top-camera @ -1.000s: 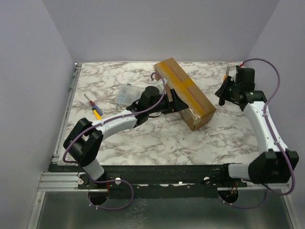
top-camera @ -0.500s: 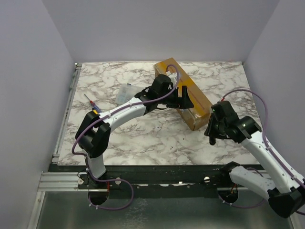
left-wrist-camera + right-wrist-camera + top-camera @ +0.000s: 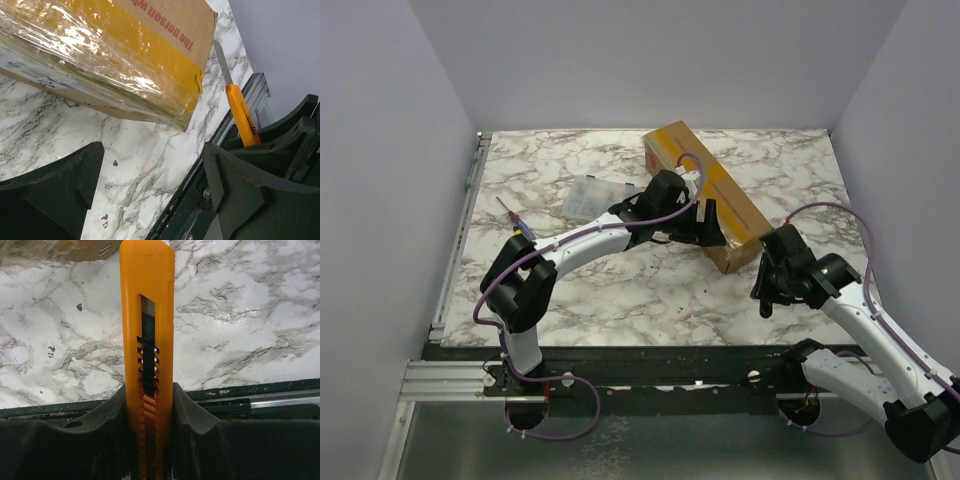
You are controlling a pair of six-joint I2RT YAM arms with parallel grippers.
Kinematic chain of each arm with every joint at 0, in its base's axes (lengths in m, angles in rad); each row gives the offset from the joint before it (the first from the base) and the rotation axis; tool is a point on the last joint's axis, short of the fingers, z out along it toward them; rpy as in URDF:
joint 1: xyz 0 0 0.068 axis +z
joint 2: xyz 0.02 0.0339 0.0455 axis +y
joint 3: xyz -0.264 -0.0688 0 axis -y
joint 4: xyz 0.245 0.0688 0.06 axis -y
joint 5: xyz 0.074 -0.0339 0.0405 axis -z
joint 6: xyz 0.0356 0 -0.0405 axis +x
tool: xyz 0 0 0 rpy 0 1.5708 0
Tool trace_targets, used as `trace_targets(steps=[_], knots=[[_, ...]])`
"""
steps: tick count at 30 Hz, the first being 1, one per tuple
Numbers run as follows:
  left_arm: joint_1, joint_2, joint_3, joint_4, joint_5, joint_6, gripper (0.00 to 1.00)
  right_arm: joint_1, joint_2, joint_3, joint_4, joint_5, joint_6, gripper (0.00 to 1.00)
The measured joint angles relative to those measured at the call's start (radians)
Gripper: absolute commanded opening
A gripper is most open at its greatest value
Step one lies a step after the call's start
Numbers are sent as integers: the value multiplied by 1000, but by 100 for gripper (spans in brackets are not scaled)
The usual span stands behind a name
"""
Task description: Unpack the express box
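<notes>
The box lies diagonally on the table, upper centre of the top view, tape strip up. The left gripper sits just beside its near corner, jaws spread wide, holding nothing. Lower right of the box, the right gripper clamps an orange knife, blade extended. A clear case and a screwdriver lie at left.

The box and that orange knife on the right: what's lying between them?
Nothing. Only marble table with a few dark specks separates the box from the knife, which the right fingers hold. The left wrist view shows it best.
</notes>
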Motion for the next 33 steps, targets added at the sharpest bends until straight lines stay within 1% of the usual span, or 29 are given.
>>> trace_targets(steps=[9,18,26,29,33], knots=[[6,13,-3,7,14,0,87,0,41,2,9,-41,-45,1],[15,13,-5,11,35,0,87,0,-24,2,7,-83,-61,1],[29,13,-13,14,43,-3,84,0,-14,10,-46,-69,-45,1],[37,13,-14,14,51,-3,84,0,-50,29,-76,-58,-35,1],[48,5,-19,41,98,-18,88,0,-145,70,-72,-59,-49,1]])
